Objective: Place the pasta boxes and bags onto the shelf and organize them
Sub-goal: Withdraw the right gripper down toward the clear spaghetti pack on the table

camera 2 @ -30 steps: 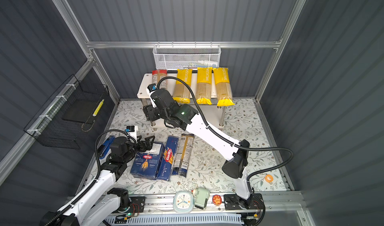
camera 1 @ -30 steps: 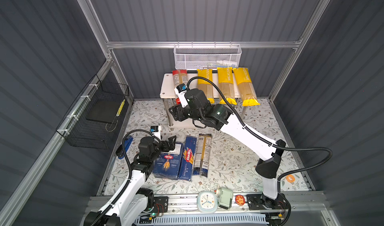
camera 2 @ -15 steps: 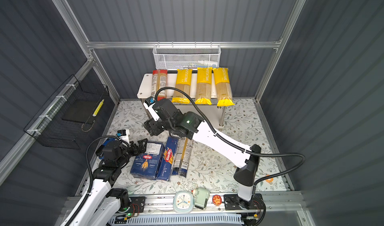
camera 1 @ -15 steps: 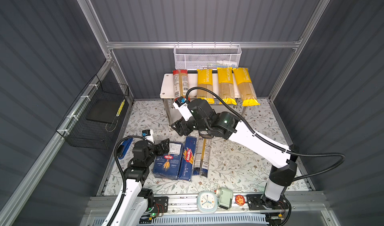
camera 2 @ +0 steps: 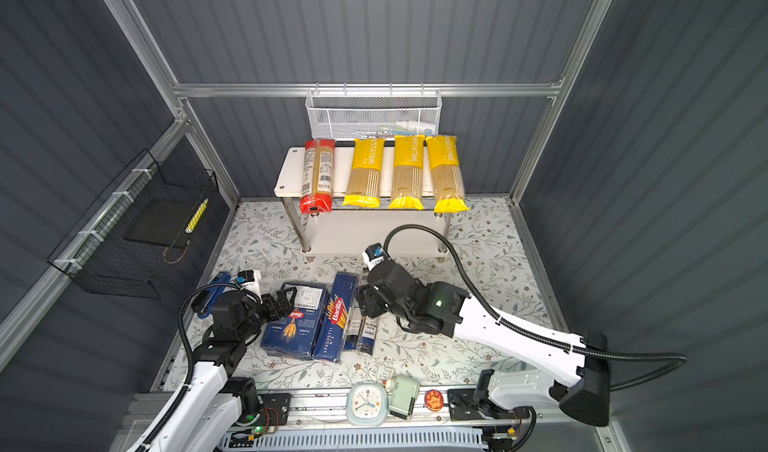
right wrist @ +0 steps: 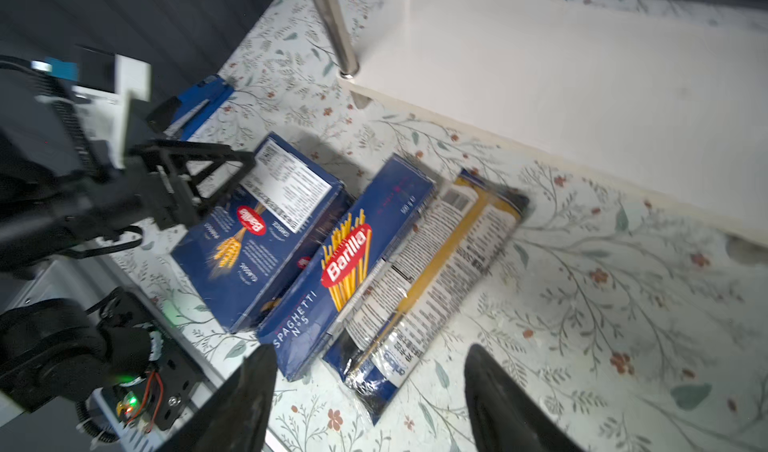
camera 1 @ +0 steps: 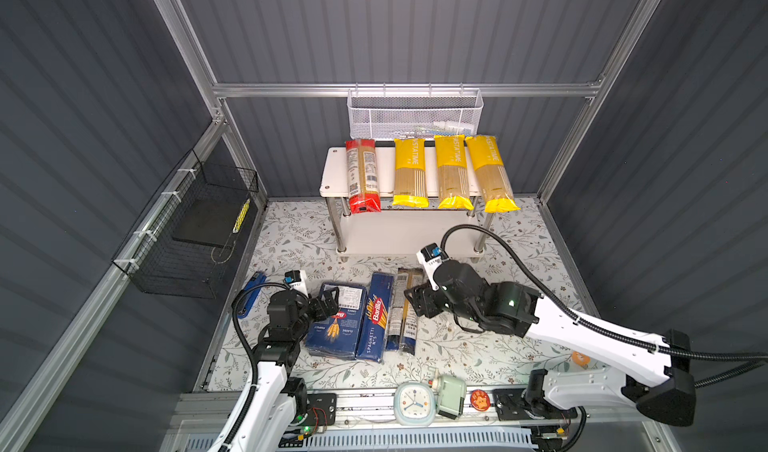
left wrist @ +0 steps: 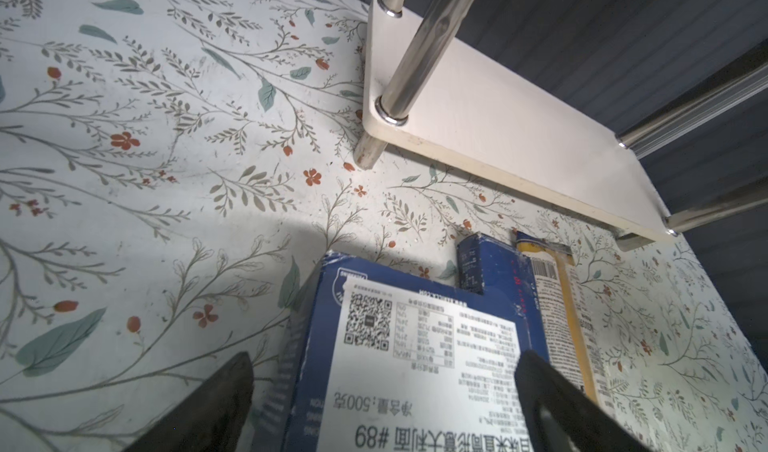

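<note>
Red-ended bag lies on the shelf top beside three yellow bags, and the right gripper, up beside it a second ago, has come down empty with jaws spread over the dark-ended bag on the mat; I judge that bag the next pick, with both boxes left after it. The left wrist view shows the left gripper spread astride the wide box end, pinching nothing, while only the top views show the loaded shelf top.

Top board of shelf: four bags side by side; floor before shelf, left to right: wide box, narrow box, fifth bag
</note>
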Action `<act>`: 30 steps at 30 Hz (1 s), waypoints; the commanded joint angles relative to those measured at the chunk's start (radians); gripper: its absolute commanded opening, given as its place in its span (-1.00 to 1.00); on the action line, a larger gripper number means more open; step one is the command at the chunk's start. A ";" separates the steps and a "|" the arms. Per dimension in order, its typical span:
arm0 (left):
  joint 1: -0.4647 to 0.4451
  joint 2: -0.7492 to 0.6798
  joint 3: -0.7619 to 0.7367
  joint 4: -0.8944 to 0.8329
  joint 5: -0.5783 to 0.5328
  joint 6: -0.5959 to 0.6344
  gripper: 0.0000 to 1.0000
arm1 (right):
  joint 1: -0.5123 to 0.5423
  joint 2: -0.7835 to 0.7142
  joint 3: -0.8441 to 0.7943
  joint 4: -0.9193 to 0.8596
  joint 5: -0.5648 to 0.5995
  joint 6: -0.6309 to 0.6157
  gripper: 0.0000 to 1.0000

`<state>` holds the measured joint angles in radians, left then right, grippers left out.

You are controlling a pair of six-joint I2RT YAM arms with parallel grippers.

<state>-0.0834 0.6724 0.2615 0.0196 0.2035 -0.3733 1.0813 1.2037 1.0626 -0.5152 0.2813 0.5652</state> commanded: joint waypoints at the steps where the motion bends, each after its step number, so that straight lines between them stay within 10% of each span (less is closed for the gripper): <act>1: 0.007 -0.044 -0.038 0.065 0.035 0.008 0.99 | 0.003 -0.029 -0.099 0.053 0.087 0.160 0.46; 30: 0.007 -0.065 -0.068 0.098 0.037 -0.003 0.99 | -0.015 0.389 -0.067 0.163 -0.064 0.303 0.90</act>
<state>-0.0834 0.6102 0.2043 0.1024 0.2226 -0.3752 1.0676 1.5654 0.9642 -0.3428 0.2306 0.8562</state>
